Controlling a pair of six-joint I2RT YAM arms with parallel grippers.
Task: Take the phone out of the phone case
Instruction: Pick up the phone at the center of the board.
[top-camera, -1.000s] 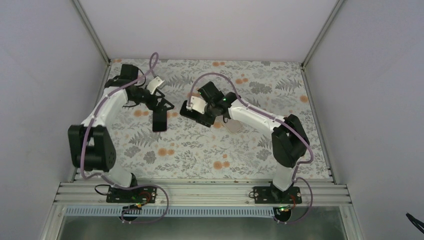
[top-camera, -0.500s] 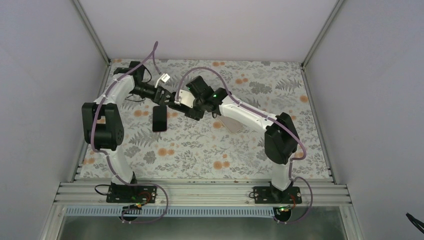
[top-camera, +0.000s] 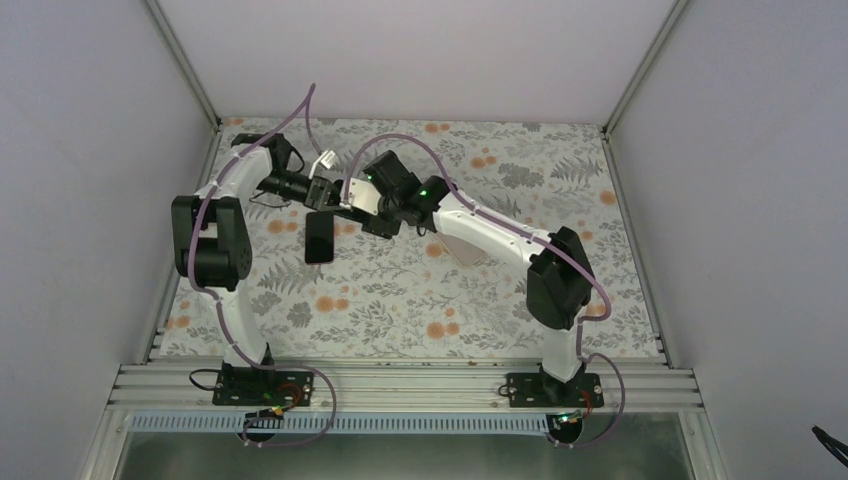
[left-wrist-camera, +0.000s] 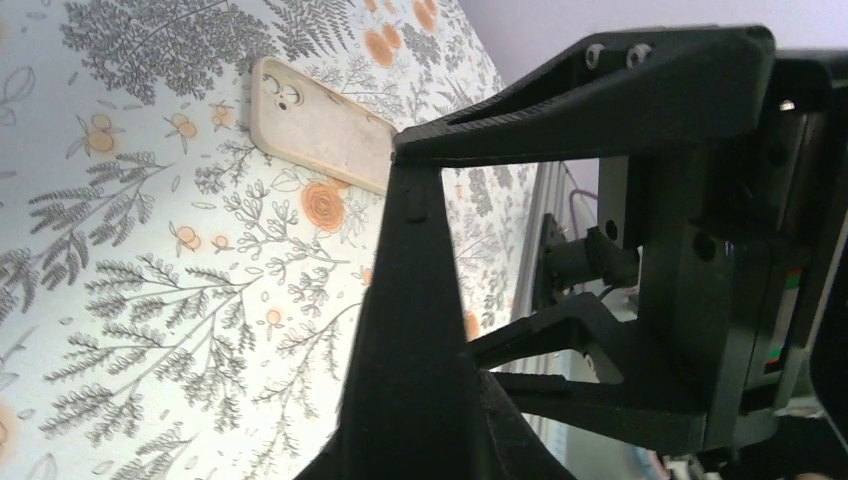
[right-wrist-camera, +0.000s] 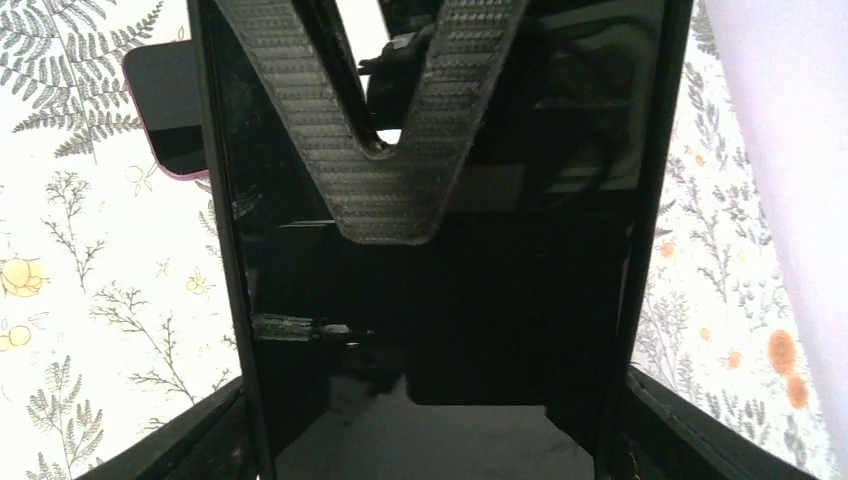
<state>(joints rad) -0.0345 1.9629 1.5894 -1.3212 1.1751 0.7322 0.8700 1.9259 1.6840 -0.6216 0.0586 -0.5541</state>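
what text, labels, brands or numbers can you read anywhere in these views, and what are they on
No text can be read in any view.
phone case: plain beige back, no print visible.
phone: dark screen, nothing showing on it.
tablecloth: floral pattern only, no words.
coloured strip at the right edge of the left wrist view: too blurred to tell whether it carries any text.

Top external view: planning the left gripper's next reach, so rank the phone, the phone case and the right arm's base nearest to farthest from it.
1. phone, just nearward of the left gripper.
2. phone case, to its right, partly hidden.
3. right arm's base, near right edge.
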